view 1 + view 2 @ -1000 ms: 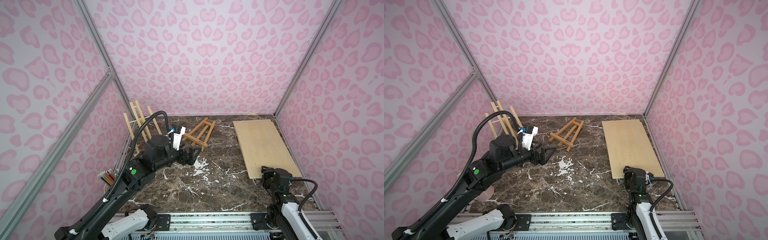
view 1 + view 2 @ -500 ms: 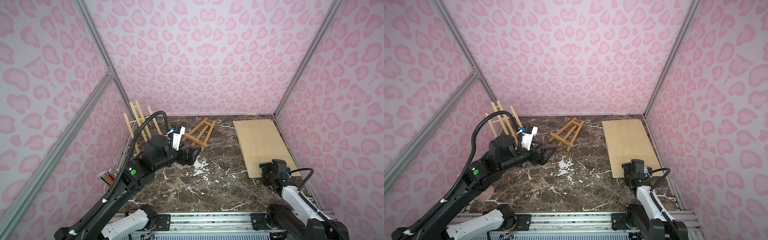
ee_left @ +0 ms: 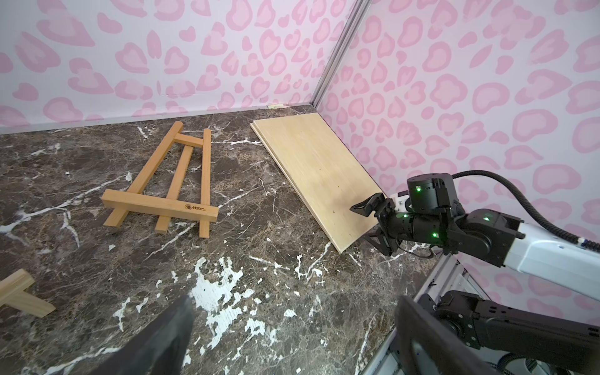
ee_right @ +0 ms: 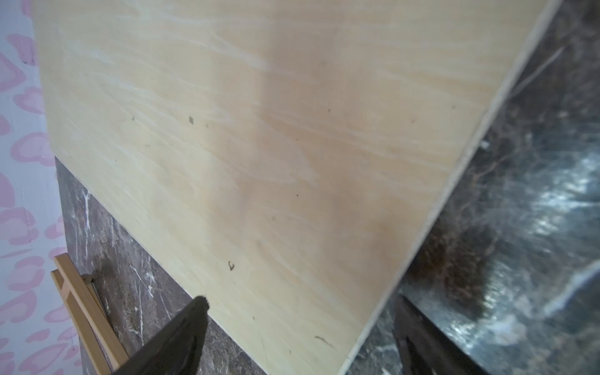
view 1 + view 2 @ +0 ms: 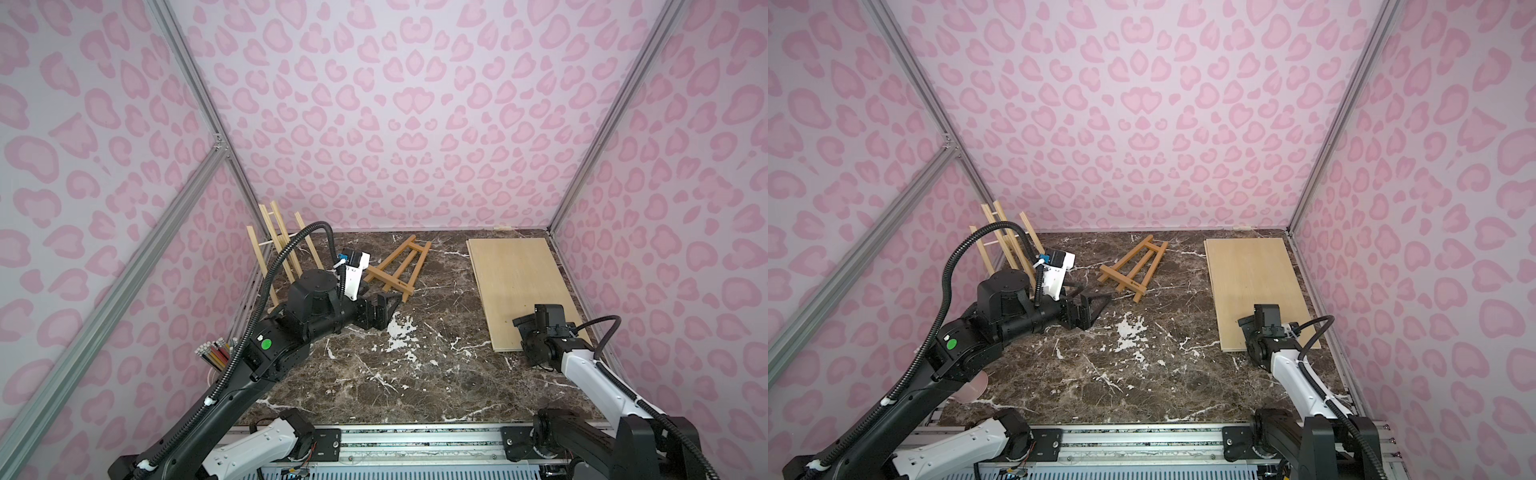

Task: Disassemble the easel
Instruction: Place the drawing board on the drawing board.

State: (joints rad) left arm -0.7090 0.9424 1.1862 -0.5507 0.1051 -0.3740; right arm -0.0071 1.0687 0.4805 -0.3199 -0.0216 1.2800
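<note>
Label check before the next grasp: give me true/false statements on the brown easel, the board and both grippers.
1. The brown easel lies flat on the table. True.
2. The left gripper is shut on the brown easel. False: it is open and empty, short of the easel.
3. The board lies flat on the table. True.
4. The right gripper holds the board in the air. False: its jaws are open at the board's near corner.

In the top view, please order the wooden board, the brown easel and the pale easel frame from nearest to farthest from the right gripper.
1. Wooden board, under the right gripper, right side.
2. Brown easel, lying flat, middle back.
3. Pale easel frame, leaning, far left.
</note>
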